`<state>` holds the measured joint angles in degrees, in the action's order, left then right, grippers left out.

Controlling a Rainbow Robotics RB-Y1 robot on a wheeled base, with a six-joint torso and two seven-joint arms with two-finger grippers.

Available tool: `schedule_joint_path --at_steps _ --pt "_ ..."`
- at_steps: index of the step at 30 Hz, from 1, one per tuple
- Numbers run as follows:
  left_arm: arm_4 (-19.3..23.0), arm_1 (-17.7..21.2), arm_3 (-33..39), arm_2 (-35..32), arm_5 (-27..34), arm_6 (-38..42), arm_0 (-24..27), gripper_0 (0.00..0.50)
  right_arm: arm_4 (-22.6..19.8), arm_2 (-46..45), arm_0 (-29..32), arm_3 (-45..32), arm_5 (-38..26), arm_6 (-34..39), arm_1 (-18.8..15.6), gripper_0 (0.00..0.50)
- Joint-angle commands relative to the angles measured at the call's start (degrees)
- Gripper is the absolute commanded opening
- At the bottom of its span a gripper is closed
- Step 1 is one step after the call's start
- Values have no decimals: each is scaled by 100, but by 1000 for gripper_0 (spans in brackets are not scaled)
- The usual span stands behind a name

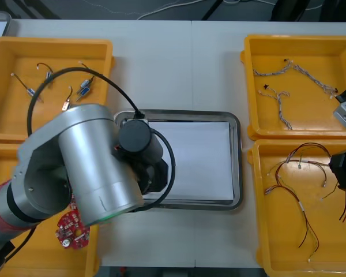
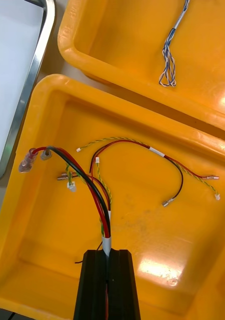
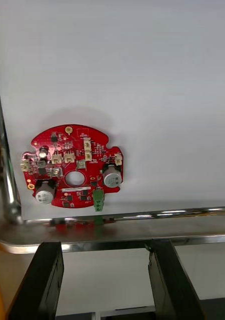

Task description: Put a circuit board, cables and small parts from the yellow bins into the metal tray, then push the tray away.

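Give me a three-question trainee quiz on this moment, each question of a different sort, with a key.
1. True or false: the round red circuit board lies inside the metal tray.
2. The right gripper, over a yellow bin, is shut on: A) a red and black cable; B) a twisted blue and white cable; C) a small metal part.
3. Fill in: the fingers of the left gripper, at the tray's rim, are ____.
Key: 1 true; 2 A; 3 open.
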<state>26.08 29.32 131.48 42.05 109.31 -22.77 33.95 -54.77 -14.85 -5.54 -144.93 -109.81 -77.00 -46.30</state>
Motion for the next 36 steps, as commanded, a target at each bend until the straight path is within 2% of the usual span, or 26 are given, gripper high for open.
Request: schedule_joint_path --at_steps 1,9,13,16,24,34,36 --pt "362 408 457 -531 69 -457 112 500 63 105 -70 -123 -19 -44 -221 0" --pt "1153 1015 624 -1446 69 -764 112 500 125 491 -404 -123 -19 -246 -265 0" --pt "1619 1349 563 -1999 69 -967 94 500 344 1151 -773 -123 -19 -351 -371 0" --pt "1751 1480 466 -2386 69 -1248 6 500 467 1608 -993 -123 -19 -404 -441 0" --pt "1698 1682 -61 -3133 69 -2285 -275 500 538 2618 -1670 18 74 -536 -458 0" --pt "1347 1691 -949 -3511 69 -3419 -310 500 485 4060 -2680 598 698 -764 -450 0" --pt "1276 1665 -1195 -3599 -77 -3700 -319 500 485 4534 -3032 817 926 -835 -406 0"
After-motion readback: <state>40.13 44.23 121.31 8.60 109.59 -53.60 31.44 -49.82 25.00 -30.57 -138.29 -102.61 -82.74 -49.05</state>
